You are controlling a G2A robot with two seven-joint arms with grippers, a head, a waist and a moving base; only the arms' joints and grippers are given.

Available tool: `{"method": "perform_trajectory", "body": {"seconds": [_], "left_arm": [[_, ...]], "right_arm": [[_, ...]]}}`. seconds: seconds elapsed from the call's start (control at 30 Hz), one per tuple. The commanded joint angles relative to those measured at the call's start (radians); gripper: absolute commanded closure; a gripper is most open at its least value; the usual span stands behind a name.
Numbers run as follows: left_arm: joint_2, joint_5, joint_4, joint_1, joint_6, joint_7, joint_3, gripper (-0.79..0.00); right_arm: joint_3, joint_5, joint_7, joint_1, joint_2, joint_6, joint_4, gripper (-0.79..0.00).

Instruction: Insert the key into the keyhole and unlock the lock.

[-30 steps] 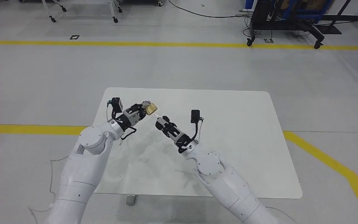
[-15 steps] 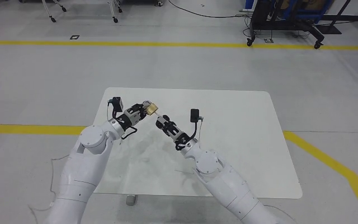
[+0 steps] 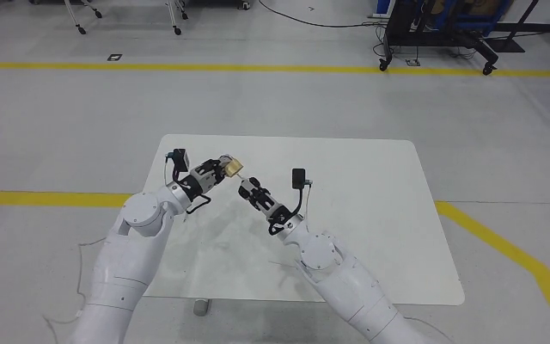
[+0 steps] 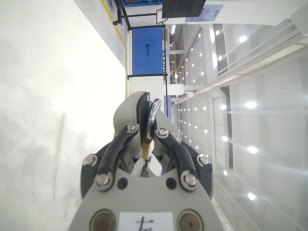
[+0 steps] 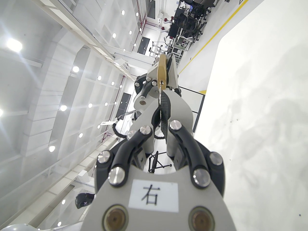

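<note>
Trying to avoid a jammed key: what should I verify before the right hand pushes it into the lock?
1. Lock grip: the left hand is shut on the lock. Ok.
2. Key grip: the right hand is shut on the key, with the blade pointing at the lock. Ok.
3. Keyhole faces the key. Ok.
4. Blade in line with the keyhole: in the right wrist view the tip sits at the hole. Ok.
5. Tip already inside the hole: cannot tell.
6. Teeth turned to suit the slot: cannot tell.
</note>
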Motion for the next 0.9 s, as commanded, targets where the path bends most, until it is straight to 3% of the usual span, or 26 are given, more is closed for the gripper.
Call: {"method": "perform_trajectory", "body": {"seconds": [0.0,0.87], "left_arm": [[0.001,0.002,0.002,-0.002,-0.002,-0.008,0.000,0.000],[0.005,0.019,-0.002,0.000,-0.030,-0.034,0.010,0.000]], "right_arm": [[0.000,-0.002,0.000,0.003,-0.001,0.007,0.003,0.000],[0.001,0.005,-0.013,0.043,-0.027,0.014,0.056,0.000]]}}
